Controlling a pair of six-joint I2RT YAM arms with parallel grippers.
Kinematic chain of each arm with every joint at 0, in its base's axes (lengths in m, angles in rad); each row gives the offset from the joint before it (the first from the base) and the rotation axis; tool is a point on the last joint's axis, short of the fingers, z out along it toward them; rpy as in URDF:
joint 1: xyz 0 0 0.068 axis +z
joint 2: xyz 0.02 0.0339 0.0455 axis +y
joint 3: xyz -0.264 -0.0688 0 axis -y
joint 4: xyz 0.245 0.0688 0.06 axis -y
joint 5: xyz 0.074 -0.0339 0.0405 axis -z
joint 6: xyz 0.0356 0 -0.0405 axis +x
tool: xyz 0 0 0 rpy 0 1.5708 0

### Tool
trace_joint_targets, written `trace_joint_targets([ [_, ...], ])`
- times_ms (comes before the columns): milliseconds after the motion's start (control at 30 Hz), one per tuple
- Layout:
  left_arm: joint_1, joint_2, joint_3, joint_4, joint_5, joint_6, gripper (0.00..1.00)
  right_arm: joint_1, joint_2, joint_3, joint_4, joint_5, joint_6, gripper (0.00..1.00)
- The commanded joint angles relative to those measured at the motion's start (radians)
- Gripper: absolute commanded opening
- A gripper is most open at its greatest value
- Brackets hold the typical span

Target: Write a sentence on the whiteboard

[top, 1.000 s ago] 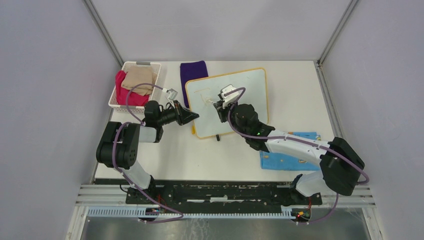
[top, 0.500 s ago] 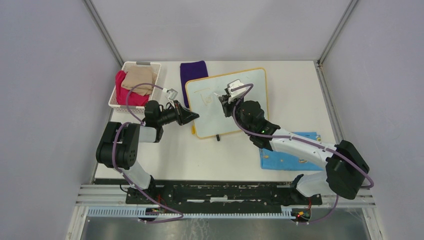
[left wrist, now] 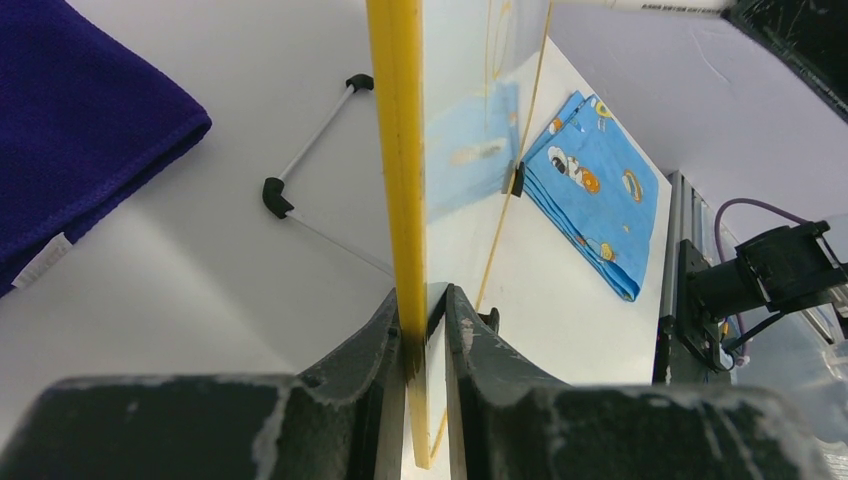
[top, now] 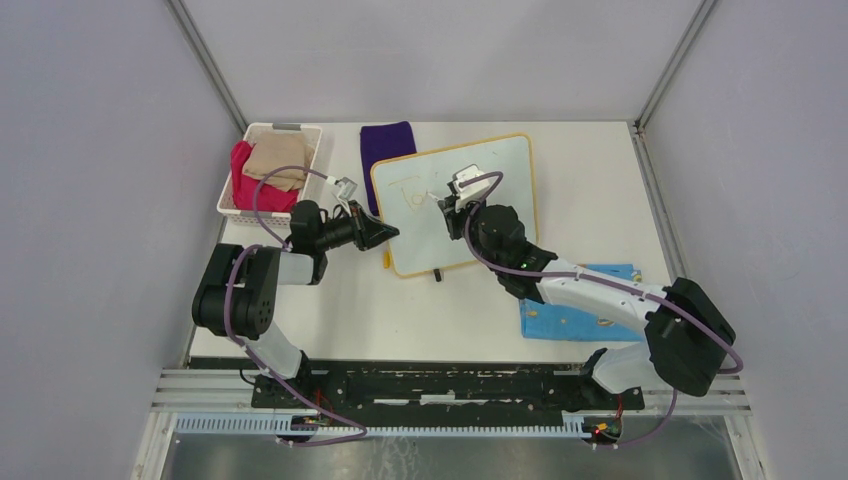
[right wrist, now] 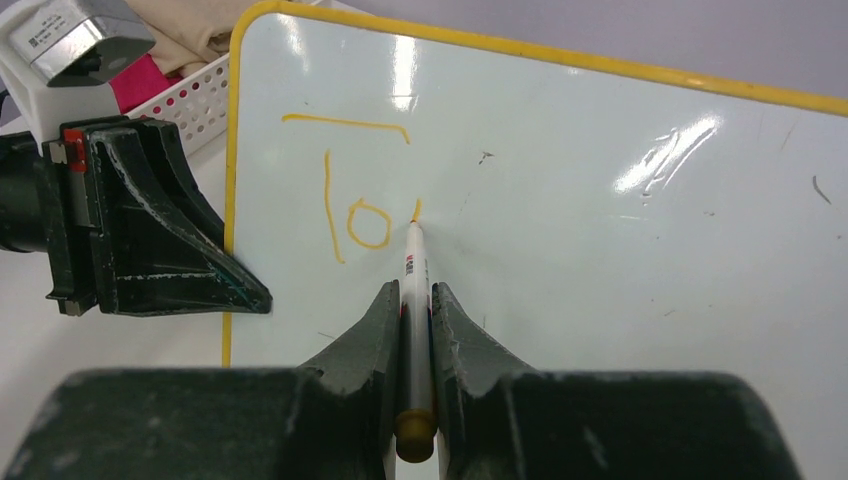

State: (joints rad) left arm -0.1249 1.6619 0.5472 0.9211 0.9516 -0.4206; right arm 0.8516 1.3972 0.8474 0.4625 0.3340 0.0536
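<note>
The whiteboard point(top: 412, 238) is being held at the far middle of the counter point(top: 600, 180), turned slightly askew. Its yellow frame is being pinched at the left edge by the left tool point(left wrist: 418, 310), whose fingers are clenched on either side of it. In the board's far left corner the sentence point(right wrist: 328, 200) is being written in yellow-orange; only a capital T, a small o and the beginning of one further stroke are showing. The tip of a white marker point(right wrist: 411, 250) is being pressed to the board just right of the o, and its barrel is being grasped tightly by the right tool point(right wrist: 415, 290). A purple cloth point(top: 387, 140) is lying just beyond the board's far left corner. A white basket point(top: 262, 126) is holding red and beige cloths point(top: 262, 165) farther left. A blue printed cloth point(top: 548, 325) is lying at the near right, partly covered by the right arm point(top: 600, 290).
</note>
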Motion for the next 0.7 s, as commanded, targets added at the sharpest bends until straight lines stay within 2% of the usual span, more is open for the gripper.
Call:
trace_joint_targets([
  [0,-0.013,0.009,0.004,-0.075,-0.067,0.092,0.02,-0.007,-0.034,-0.042,0.025,0.007,0.021,0.0],
  [400,-0.018,0.006,0.006,-0.09,-0.071,0.101,0.02,-0.024,-0.098,-0.098,0.008,0.065,0.026,0.0],
  [667,-0.018,0.005,0.006,-0.093,-0.07,0.103,0.02,-0.02,-0.131,-0.089,0.096,-0.051,0.027,0.0],
])
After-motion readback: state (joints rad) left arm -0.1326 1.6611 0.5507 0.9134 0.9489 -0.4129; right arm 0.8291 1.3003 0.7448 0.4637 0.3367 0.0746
